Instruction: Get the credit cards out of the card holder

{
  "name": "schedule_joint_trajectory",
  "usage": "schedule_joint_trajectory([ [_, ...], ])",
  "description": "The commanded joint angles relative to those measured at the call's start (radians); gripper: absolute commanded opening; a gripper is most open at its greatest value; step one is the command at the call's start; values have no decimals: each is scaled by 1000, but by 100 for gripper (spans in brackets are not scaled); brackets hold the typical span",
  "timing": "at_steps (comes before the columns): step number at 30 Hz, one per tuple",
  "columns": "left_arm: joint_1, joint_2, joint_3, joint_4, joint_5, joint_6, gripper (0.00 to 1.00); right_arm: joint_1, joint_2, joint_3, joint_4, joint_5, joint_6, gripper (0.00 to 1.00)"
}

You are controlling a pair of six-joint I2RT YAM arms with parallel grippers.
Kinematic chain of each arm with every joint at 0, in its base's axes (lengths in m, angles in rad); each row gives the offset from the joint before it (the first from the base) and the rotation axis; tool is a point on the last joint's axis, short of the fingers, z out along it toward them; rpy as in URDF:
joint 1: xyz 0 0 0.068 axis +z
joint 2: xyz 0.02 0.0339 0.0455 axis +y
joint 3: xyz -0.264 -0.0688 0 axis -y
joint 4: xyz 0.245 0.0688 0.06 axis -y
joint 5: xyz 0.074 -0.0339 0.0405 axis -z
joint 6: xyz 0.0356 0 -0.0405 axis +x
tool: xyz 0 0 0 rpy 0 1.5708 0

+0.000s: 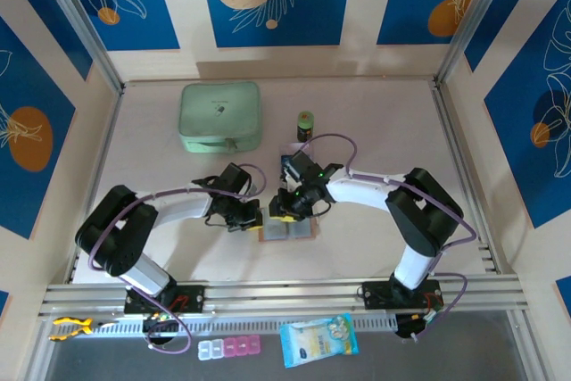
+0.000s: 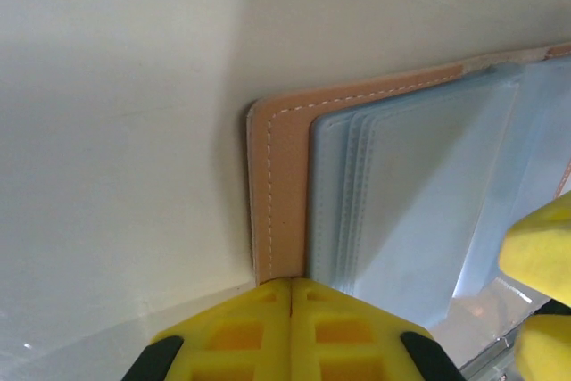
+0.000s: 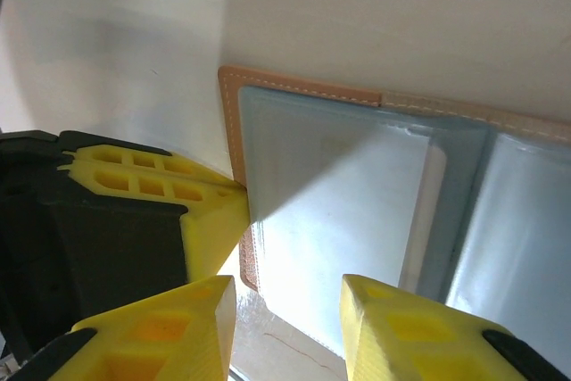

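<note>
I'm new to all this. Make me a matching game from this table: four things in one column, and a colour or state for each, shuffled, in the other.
Things:
1. card holder
2. zip case
3. left pincer
4. right pincer

Colour or state:
A. pinched shut
B. mint green
C. spread apart
D. salmon pink, lying open

Pairs: 1-D, 2-B, 3-A, 4-C
</note>
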Motion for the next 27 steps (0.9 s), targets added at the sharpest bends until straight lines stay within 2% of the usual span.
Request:
schedule_joint_trajectory([
  [1,-5,13,16,-58,-41,28,4,10,22,-6,8,-37,17,36],
  [13,-5,8,22,-71,-53,32,4,14,50,-6,-3,-29,6,36],
  [27,-5,19,23,-82,-51,35,4,10,30,-18,-65,40,-19,36],
])
